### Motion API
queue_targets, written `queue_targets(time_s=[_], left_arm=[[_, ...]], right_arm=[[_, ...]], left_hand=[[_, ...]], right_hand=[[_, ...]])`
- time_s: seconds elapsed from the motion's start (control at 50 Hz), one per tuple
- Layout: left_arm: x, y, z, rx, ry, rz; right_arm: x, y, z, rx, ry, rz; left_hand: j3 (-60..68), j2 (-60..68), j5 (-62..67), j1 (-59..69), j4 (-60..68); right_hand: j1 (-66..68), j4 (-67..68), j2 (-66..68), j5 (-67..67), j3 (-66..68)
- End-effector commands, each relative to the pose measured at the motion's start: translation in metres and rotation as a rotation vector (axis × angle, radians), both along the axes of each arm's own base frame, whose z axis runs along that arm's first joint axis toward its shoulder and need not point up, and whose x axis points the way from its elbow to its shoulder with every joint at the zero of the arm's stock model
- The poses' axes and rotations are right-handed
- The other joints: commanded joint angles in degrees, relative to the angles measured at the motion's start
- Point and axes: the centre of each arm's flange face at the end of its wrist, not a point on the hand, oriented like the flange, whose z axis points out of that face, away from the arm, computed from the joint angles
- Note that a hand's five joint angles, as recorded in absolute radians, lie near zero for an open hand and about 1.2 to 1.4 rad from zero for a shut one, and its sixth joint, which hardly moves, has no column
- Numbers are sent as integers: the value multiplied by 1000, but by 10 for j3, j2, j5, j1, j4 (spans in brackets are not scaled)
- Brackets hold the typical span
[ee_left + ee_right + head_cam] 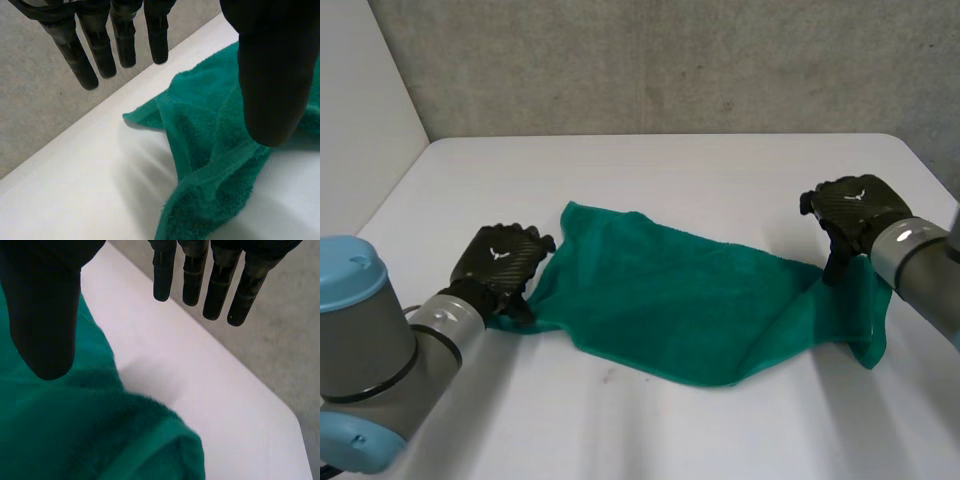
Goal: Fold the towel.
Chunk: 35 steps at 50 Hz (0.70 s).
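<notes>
A green towel (670,300) lies rumpled across the middle of the white table (670,170), with its right end bunched up. My left hand (500,262) is at the towel's left edge. In the left wrist view its fingers (100,45) are straight and its thumb (270,75) hangs apart above the towel (220,150), holding nothing. My right hand (850,212) is over the towel's raised right end. In the right wrist view its fingers (215,285) are straight and its thumb (45,300) stands apart over the towel (75,430).
A grey wall (670,60) runs behind the table's far edge. A white panel (360,110) stands at the left. Bare tabletop lies in front of and behind the towel.
</notes>
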Motion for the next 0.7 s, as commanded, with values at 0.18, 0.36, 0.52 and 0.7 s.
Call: queue_targets(time_s=[0.18, 0.36, 0.52, 0.7], left_arm=[[16, -9, -2, -45, -120, 11], [20, -21, -32, 12, -200, 7], [18, -26, -49, 53, -210, 0], [12, -29, -44, 28, -196, -9]], right_arm=[[1, 86, -31, -4, 108, 271], [2, 72, -66, 29, 124, 270], [4, 56, -90, 48, 130, 262], [-19, 23, -75, -80, 149, 55]], left_hand=[[-93, -91, -84, -93, -86], [-70, -67, -60, -70, -62], [-41, -38, -32, -41, -33], [87, 89, 96, 87, 94]], right_hand=[[48, 32, 14, 34, 23], [104, 87, 70, 89, 79], [393, 376, 358, 378, 367], [618, 602, 584, 603, 593]])
